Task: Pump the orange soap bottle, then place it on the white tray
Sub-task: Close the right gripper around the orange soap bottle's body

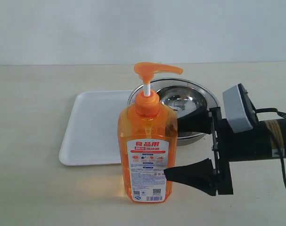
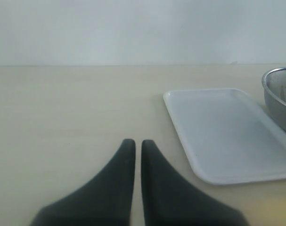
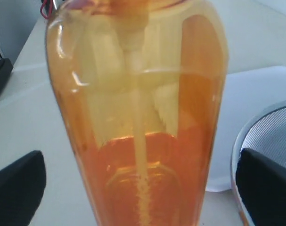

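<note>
Right pincer (image 1: 173, 149): mine, spread wide, one finger either side of the bottle (image 1: 146, 141), clear of it.
Left pincer (image 2: 137, 144): mine, fingers pressed nearly together, holding nothing.
Bottle: upright on the table (image 2: 62, 108), just before the tray (image 1: 93, 132), not on it.

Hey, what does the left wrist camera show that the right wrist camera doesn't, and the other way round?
Only the left wrist view: the left gripper, shut with nothing in it. Only the right wrist view: the bottle, up close, standing inside the open right gripper. Both: the tray, part of the bowl, and the table.
</note>
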Robot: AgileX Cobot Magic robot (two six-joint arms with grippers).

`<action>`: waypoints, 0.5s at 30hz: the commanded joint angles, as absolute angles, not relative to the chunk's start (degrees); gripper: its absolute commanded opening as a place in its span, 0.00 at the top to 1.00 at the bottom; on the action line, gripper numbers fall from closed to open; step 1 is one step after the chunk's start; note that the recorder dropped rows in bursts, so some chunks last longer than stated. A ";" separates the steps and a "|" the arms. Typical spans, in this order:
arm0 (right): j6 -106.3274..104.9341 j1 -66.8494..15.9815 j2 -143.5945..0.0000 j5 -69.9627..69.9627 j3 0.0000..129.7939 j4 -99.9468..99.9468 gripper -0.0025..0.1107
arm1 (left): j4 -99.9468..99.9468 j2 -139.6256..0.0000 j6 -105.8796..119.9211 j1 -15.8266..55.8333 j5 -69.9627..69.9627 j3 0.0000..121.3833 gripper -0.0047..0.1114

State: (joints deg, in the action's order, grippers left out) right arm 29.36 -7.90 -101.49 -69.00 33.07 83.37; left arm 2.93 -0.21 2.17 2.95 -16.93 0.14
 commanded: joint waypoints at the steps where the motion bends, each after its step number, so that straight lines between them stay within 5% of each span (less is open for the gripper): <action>1: 30.13 -8.04 -101.96 -68.63 34.97 82.99 0.06 | 3.42 0.00 2.40 2.92 -16.96 0.00 0.92; 15: 31.14 -17.20 -104.65 -62.93 39.73 77.10 0.06 | 3.42 0.00 2.40 2.92 -16.96 0.00 0.92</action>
State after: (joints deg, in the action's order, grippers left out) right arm 31.26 -17.07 -104.59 -63.10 39.42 79.11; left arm 2.93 -0.21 2.17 2.95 -16.93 0.14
